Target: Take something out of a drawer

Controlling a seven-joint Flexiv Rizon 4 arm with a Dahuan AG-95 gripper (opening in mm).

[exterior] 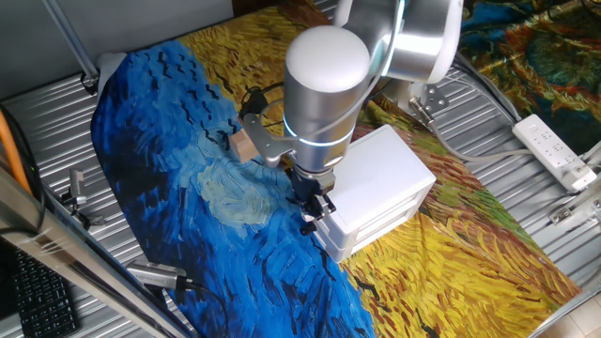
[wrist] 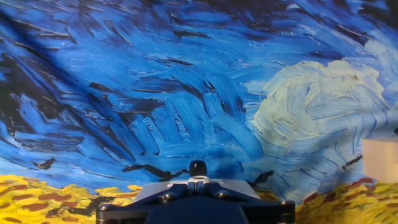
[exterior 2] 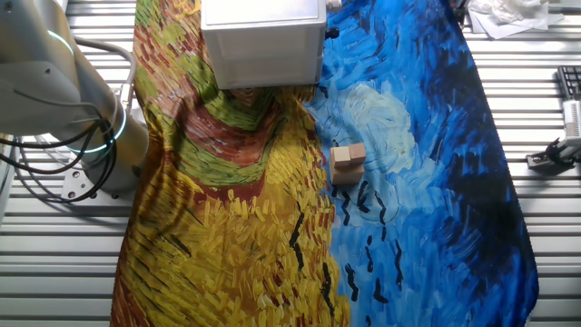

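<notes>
The small white cabinet [exterior: 380, 174] stands on the painted cloth, and its drawer [exterior: 331, 235] looks pushed in. In the other fixed view the cabinet [exterior 2: 263, 41] is at the top edge. My gripper [exterior: 313, 218] hangs fingers down, above the cabinet's short end that faces the blue part of the cloth. The knob is hidden behind the fingers. In the hand view the gripper [wrist: 198, 180] shows its two fingers pressed together over blue cloth. They do not pinch the knob.
A small wooden block [exterior 2: 348, 159] lies on the cloth, a short way from the cabinet on the blue side [exterior: 242, 143] [wrist: 380, 160]. A white power strip [exterior: 554, 150] rests on the metal slats at the right. The arm's base [exterior 2: 54, 91] stands beside the cloth.
</notes>
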